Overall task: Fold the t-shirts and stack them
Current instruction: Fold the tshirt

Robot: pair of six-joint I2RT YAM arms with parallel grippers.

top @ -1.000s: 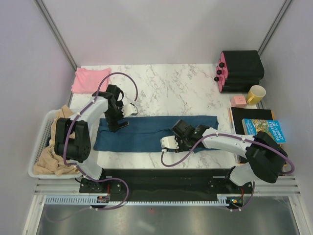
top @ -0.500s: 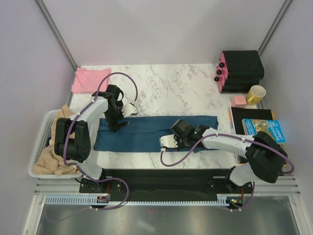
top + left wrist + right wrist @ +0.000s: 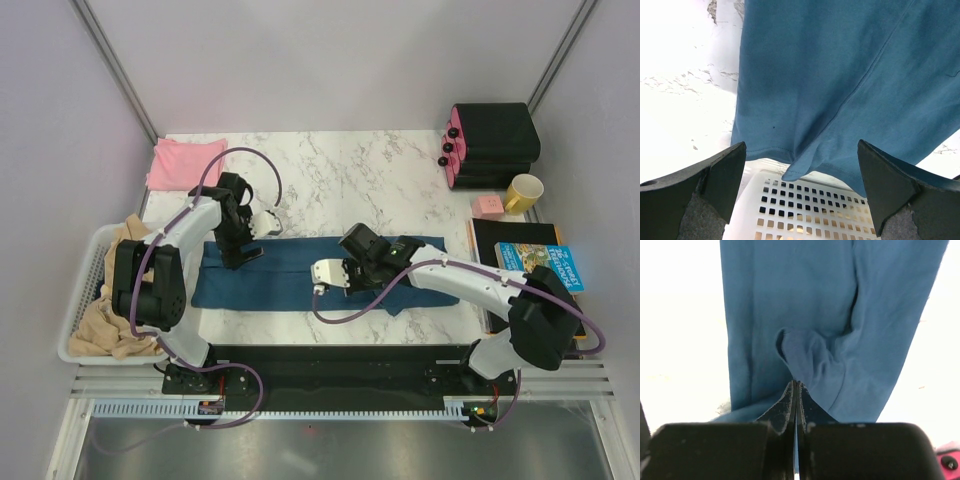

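Observation:
A dark teal t-shirt [image 3: 280, 275] lies folded into a long strip across the marble table [image 3: 350, 180]. My right gripper [image 3: 352, 246] is over the strip's middle. Its jaws are shut on a pinched fold of the teal cloth [image 3: 812, 360], which puckers up to the right gripper's tips [image 3: 796, 383]. My left gripper [image 3: 240, 258] stands wide open over the strip's left end. In the left wrist view the left gripper [image 3: 801, 146] has the teal shirt's hem [image 3: 790, 160] hanging between its fingers, untouched. A folded pink t-shirt [image 3: 186, 163] rests at the back left corner.
A white perforated basket [image 3: 84, 285] holding beige clothes [image 3: 108, 320] sits at the left edge; its rim [image 3: 805, 205] shows under the left gripper. At the right stand a black box [image 3: 492, 145], a yellow mug [image 3: 523, 192], a small pink block [image 3: 487, 206] and a blue book [image 3: 540, 265].
My right gripper has closed on the teal cloth and moved left and toward the back, dragging a fold with it. The left arm has not moved.

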